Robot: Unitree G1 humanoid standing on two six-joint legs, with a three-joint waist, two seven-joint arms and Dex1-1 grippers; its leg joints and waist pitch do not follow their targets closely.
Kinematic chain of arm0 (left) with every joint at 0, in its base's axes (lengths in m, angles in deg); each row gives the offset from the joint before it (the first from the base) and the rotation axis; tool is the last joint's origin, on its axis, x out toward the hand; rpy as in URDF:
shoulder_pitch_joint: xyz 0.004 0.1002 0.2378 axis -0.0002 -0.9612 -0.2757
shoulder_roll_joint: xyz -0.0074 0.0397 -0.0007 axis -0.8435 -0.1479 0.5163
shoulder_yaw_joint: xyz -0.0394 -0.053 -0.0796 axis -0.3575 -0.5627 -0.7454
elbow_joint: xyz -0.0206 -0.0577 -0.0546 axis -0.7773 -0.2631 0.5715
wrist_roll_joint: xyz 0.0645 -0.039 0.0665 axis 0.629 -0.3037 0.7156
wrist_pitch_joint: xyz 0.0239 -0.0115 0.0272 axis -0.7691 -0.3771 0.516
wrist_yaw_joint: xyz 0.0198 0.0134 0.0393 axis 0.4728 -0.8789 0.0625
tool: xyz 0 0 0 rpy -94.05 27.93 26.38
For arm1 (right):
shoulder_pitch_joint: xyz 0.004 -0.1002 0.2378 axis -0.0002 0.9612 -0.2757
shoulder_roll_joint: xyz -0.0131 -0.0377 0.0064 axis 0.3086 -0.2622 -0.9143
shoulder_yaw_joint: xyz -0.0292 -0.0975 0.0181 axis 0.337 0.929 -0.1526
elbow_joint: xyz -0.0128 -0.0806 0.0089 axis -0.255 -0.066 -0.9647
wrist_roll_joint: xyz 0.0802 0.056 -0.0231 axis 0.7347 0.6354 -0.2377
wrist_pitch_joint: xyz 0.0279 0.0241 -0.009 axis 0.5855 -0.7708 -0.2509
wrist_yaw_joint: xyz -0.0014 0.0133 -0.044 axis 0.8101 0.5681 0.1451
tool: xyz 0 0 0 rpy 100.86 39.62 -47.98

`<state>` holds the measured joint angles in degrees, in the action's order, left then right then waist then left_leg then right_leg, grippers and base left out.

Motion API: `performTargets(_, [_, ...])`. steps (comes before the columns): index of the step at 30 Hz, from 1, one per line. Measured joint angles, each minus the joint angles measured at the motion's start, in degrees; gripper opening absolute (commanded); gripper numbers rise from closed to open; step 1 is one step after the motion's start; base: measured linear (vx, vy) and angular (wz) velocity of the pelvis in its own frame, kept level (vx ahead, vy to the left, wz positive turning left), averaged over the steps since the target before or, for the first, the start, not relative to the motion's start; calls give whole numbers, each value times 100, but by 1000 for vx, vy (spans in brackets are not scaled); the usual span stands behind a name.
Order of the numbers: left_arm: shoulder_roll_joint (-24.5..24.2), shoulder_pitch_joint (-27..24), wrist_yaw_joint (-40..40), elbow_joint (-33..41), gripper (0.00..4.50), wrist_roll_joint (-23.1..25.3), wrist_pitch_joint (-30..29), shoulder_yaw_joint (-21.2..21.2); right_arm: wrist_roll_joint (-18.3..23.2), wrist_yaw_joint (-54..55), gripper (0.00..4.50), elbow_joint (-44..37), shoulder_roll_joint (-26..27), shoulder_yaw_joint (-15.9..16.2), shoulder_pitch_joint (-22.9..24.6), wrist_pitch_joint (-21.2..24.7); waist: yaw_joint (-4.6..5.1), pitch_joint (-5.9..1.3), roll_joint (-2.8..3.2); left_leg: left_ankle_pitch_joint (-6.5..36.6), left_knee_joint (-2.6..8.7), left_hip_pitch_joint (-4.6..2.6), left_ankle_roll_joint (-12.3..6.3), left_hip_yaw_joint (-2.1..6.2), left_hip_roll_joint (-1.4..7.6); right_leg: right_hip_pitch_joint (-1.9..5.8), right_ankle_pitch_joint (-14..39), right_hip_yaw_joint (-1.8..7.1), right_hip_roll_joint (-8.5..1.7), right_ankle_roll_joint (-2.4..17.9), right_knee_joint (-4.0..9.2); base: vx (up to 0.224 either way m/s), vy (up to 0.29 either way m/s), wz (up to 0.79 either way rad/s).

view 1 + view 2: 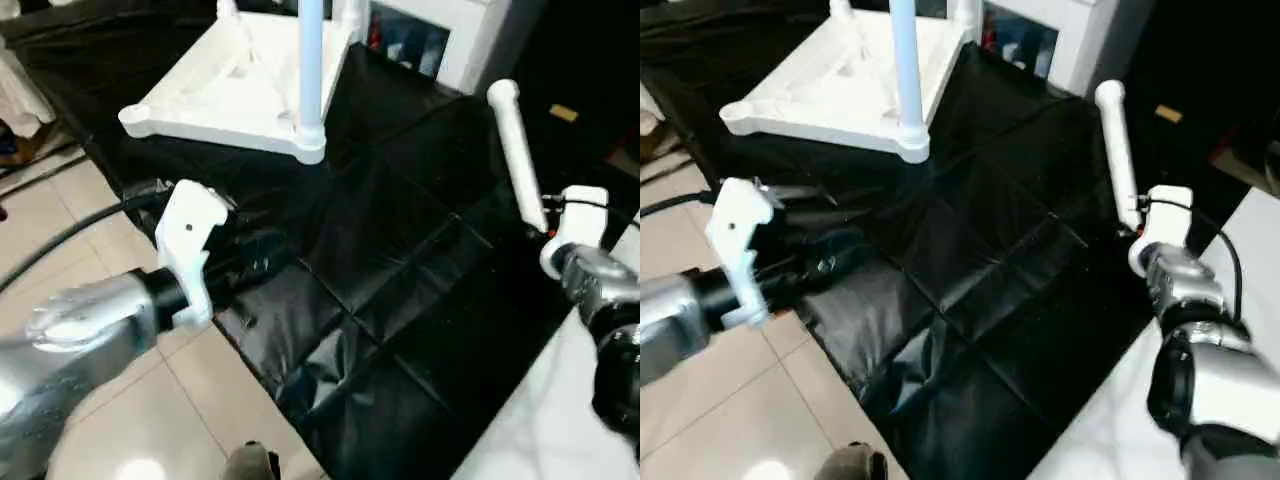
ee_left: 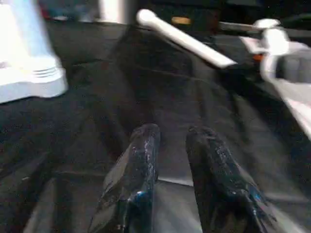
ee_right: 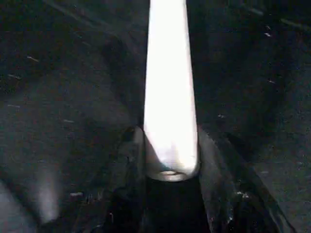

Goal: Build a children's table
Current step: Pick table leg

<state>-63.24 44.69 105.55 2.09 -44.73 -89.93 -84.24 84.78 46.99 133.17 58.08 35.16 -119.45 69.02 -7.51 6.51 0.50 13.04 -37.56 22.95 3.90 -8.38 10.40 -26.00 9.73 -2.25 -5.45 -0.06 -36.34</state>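
The children's table top [image 1: 225, 95] lies upside down on the black sheet at the back, ribbed underside up. One white leg [image 1: 311, 60] stands upright in its near corner socket. My right gripper [image 1: 545, 228] is shut on the thick end of another white leg [image 1: 518, 150], which points up and away above the sheet; in the right wrist view this leg [image 3: 170, 97] sits between both fingers [image 3: 214, 165]. My left gripper [image 2: 172, 136] hovers low over the sheet in front of the table top, open with nothing between its fingers [image 2: 141, 165].
A black sheet [image 1: 400, 260] covers the floor under the work, with tiles [image 1: 150, 400] along its left edge. A white cabinet [image 1: 450, 30] stands at the back right. A flat white board [image 1: 560, 420] lies at the front right. A black cable [image 1: 80, 230] trails from my left wrist.
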Motion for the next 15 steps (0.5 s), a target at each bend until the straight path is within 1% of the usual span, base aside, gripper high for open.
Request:
performTargets(3, [160, 2, -170, -358, 122, 325, 319, 94, 163, -168, 118, -485, 183, 5, 276, -82, 97, -11, -7, -12, -30, -1, 2, -27, 8, 3, 0, 3, -16, 0, -42, 0, 0, 0])
performTargets(5, [298, 21, -278, -600, 122, 580, 615, 155, 280, -135, 117, -1158, 327, 2, 656, -118, 120, -27, -14, -35, -29, -7, -7, -55, 14, 6, 0, 4, -34, 0, -57, 0, 0, 0])
performTargets(8, [418, 26, -410, -836, 122, 812, 834, 187, 404, -93, 117, -1841, 521, 16, 1017, -119, 171, -35, -17, -54, -29, -10, -8, -84, 19, 9, -3, 5, -52, -3, -71, 0, 0, 0])
performTargets(9, [469, 42, -464, -887, 122, 895, 895, 239, 413, -64, 117, -2216, 580, 17, 1226, -67, 175, -42, -18, -58, -28, -7, -1, -94, 27, 9, -6, 2, -54, -2, -68, 0, 0, 0])
performTargets(10, [593, 66, -572, -979, 122, 1008, 972, 292, 435, 2, 117, -2886, 691, 17, 1630, 18, 161, -60, -22, -61, -25, -5, 4, -112, 44, 16, -4, 0, -52, -4, -66, 0, 0, 0])
performTargets(11, [701, 70, -701, -1113, 122, 1128, 1034, 315, 471, 24, 117, -3384, 850, 48, 1990, 115, 175, -86, -22, -66, -25, -8, 3, -131, 59, 19, -3, 0, -52, -8, -68, 0, 0, 0])
performTargets(13, [791, 77, -845, -1250, 122, 1240, 1092, 348, 546, 91, 117, -3910, 1024, 109, 2365, 343, 241, -108, -12, -71, -25, -5, 9, -135, 57, 18, -11, 5, -54, -18, -66, 0, 0, 0])
performTargets(15, [914, 45, -964, -1272, 122, 1359, 1244, 361, 602, 227, 117, -4599, 1132, 111, 2847, 595, 250, -135, -22, -72, -19, -7, 12, -136, 58, 20, -10, 6, -54, -23, -65, 0, 0, 0])
